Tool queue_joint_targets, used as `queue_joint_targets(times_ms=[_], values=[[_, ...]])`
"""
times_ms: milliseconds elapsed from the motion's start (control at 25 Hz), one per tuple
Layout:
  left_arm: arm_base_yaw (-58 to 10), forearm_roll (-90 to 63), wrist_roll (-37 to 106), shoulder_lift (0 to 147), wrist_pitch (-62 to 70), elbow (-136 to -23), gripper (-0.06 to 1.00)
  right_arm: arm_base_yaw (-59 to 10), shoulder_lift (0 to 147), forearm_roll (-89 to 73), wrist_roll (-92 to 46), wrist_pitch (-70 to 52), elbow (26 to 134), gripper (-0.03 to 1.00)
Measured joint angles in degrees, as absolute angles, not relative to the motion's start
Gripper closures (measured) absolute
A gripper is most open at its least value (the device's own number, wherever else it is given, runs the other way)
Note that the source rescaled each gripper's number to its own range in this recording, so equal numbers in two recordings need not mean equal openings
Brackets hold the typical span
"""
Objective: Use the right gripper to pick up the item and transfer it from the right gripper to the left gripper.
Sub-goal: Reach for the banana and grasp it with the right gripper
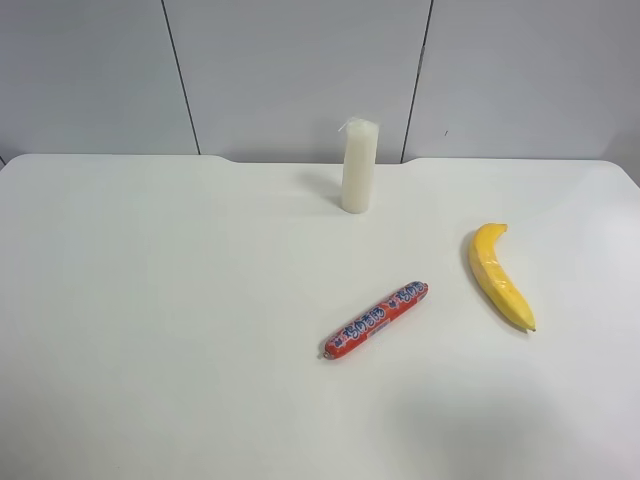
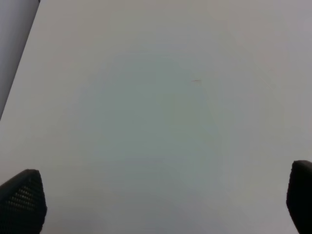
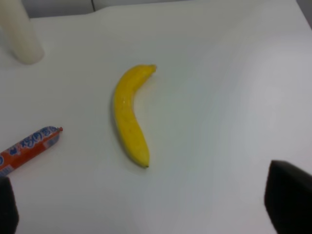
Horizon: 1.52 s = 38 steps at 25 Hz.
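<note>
White tabletop (image 1: 150, 300) fills the exterior high view beneath pale grey wall panels (image 1: 290, 70). An upright white candle (image 1: 359, 166) stands near the far edge. Closer to the camera a red sausage stick (image 1: 376, 320) lies at a slant, and the banana (image 1: 499, 276) lies flat toward the view's right, apart from both, its dark tip nearest the camera. In the right wrist view, the right gripper (image 3: 146, 209) is spread wide with nothing between its black fingers (image 3: 290, 195); the banana lies on the table ahead of them, untouched, with the sausage stick and candle off to one side. In the left wrist view, the left gripper (image 2: 161, 204) is likewise wide apart and holds nothing, over plain tabletop.
</note>
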State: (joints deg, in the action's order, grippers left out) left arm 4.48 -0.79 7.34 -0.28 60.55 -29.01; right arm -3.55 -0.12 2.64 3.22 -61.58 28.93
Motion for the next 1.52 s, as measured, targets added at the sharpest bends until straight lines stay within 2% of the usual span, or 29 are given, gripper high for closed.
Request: queue_joint_targets(times_ms=[1520], values=[[4.5, -0.8, 7.3, -0.3, 60.5, -29.0, -0.05, -3.5, -0.1, 2.6, 3.2, -61.6, 28.9, -0.03]])
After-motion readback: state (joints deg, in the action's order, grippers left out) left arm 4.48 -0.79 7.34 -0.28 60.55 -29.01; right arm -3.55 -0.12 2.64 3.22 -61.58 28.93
